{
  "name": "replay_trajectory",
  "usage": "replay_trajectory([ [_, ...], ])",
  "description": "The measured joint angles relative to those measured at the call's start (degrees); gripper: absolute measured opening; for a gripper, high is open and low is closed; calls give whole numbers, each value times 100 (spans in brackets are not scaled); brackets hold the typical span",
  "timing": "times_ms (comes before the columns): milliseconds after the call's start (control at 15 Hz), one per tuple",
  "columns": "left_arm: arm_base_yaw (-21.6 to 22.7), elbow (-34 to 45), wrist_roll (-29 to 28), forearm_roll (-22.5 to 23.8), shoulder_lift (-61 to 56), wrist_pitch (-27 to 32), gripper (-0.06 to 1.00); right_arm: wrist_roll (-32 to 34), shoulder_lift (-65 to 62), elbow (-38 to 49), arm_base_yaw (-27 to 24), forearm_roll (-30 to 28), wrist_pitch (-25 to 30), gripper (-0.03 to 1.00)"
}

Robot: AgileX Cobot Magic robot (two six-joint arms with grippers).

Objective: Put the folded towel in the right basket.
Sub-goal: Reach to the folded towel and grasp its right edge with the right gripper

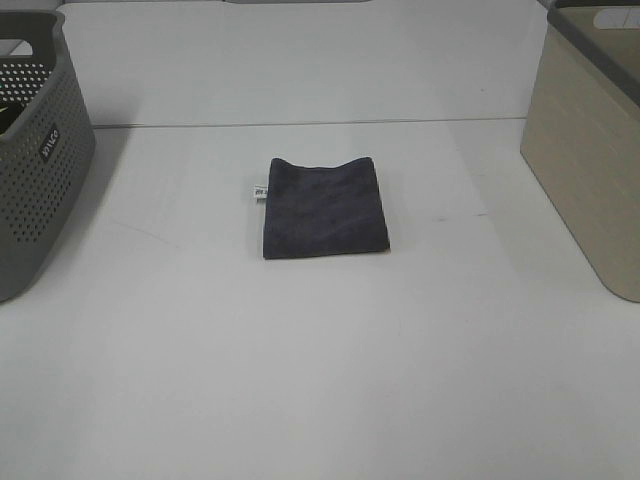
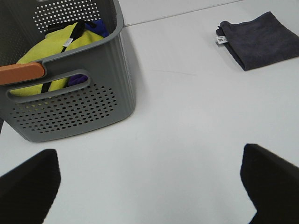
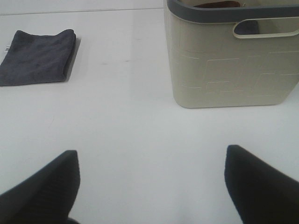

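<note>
A folded dark grey towel with a small white tag lies flat in the middle of the white table. It also shows in the left wrist view and the right wrist view. The beige right basket stands at the right edge; the right wrist view shows it close by. Neither arm shows in the exterior high view. My left gripper is open and empty over bare table near the grey basket. My right gripper is open and empty over bare table, short of the beige basket.
A grey perforated basket stands at the left edge. In the left wrist view it holds yellow and purple cloths. A seam runs across the table behind the towel.
</note>
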Motion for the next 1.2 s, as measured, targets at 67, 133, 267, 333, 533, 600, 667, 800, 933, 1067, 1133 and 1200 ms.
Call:
replay_trajectory([
  [67,0,0,0,0,0,0,99,0,0,0,0,0,0,79],
  [133,0,0,0,0,0,0,99,0,0,0,0,0,0,79],
  [267,0,0,0,0,0,0,99,0,0,0,0,0,0,79],
  [333,0,0,0,0,0,0,99,0,0,0,0,0,0,79],
  [533,0,0,0,0,0,0,99,0,0,0,0,0,0,79],
  [600,0,0,0,0,0,0,99,0,0,0,0,0,0,79],
  [667,0,0,0,0,0,0,99,0,0,0,0,0,0,79],
  [800,0,0,0,0,0,0,99,0,0,0,0,0,0,79],
  [933,0,0,0,0,0,0,99,0,0,0,0,0,0,79],
  [1067,0,0,0,0,0,0,99,0,0,0,0,0,0,79],
  [1133,0,0,0,0,0,0,99,0,0,0,0,0,0,79],
  [1200,0,0,0,0,0,0,99,0,0,0,0,0,0,79],
])
